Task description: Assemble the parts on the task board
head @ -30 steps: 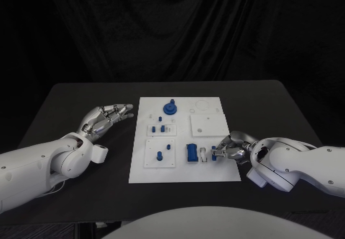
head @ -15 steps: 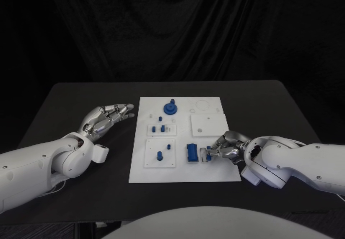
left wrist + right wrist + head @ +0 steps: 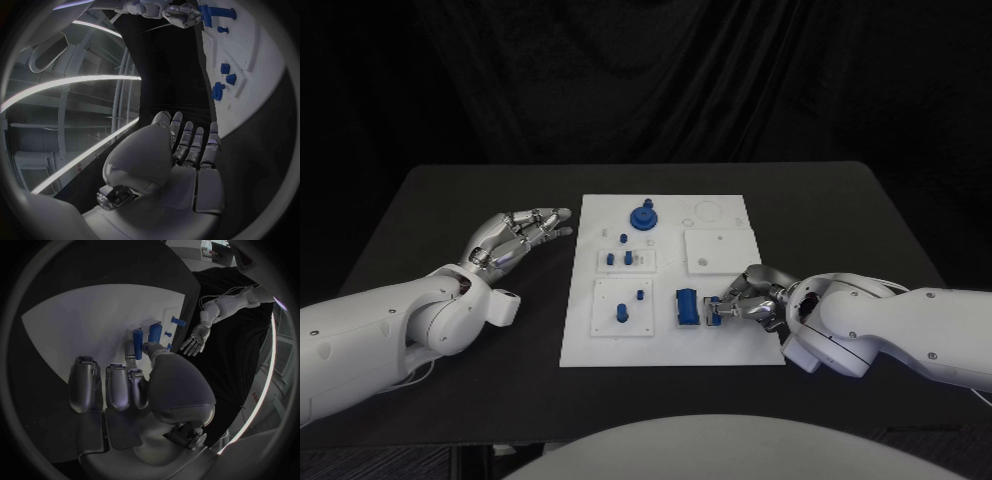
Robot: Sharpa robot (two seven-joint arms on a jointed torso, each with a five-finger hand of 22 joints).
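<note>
Lying on the white task board point(image 3: 668, 345), near its right front corner, a long blue block point(image 3: 687, 307) points away from the robot toward the far edge, so its long side runs front to back. Just beside it on the right, a small blue piece point(image 3: 715, 309) sits at the fingertips of the right hand point(image 3: 751, 300). The hand seems to pinch this piece between the thumb and a finger, while its other fingers curl in toward the palm. In the right wrist view the thumb tip touches the small blue piece point(image 3: 152, 347) next to the long block point(image 3: 137, 342).

More blue parts are further up the board: a round knob point(image 3: 643, 217) near the far edge and little pegs point(image 3: 626, 259) in the middle.

The left hand point(image 3: 516, 234) hovers over the black table point(image 3: 459, 210) just left of the board. Its fingers are spread apart and hold nothing.
</note>
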